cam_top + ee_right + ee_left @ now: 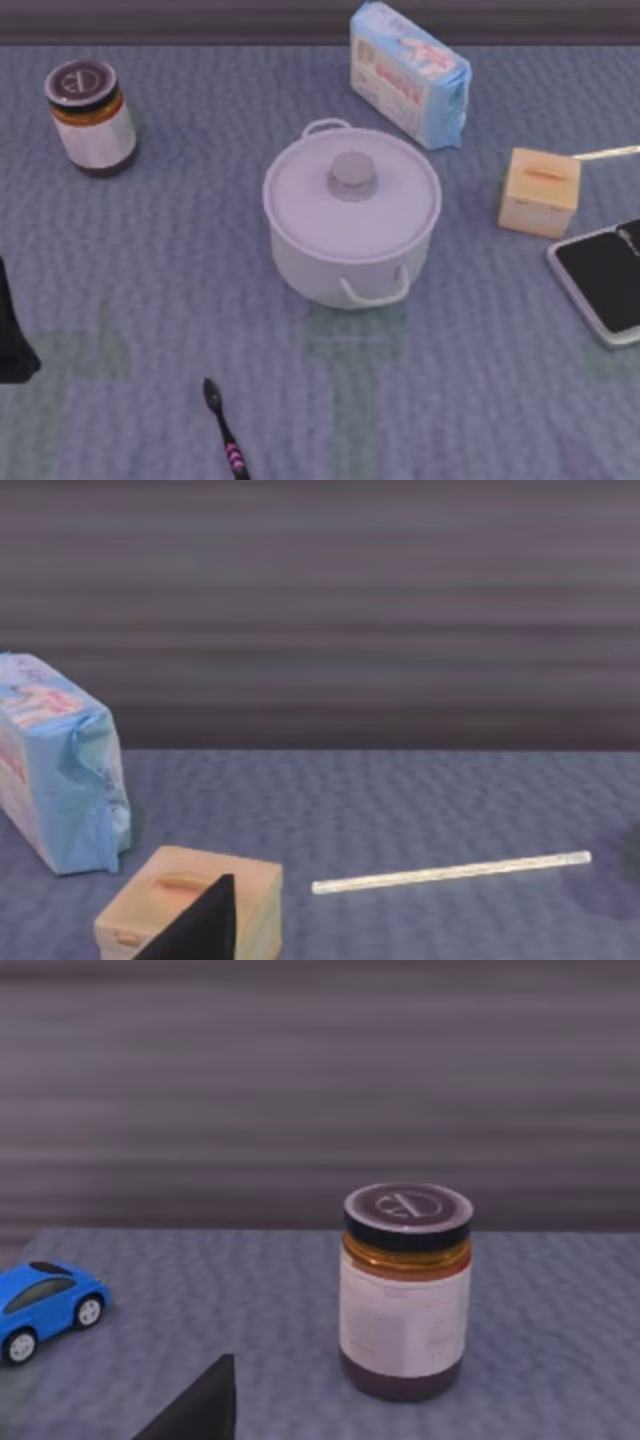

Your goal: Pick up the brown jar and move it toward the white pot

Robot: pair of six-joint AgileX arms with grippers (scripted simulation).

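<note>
Jar [91,118] shown upright, upper left of top view, well apart from pot [351,220] at centre. Glass judged rigid, smooth, breakable; grasp advised across labelled body, below lid. Left pincer [14,335] at left edge; pincer state cannot be told.

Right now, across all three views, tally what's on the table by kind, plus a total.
Jar: 1
Pot: 1
Blue-and-white packet: 1
Tan box: 1
Toothbrush: 1
Black flat scale or tablet: 1
Thin white rod: 1
Blue toy car: 1
Total: 8
</note>
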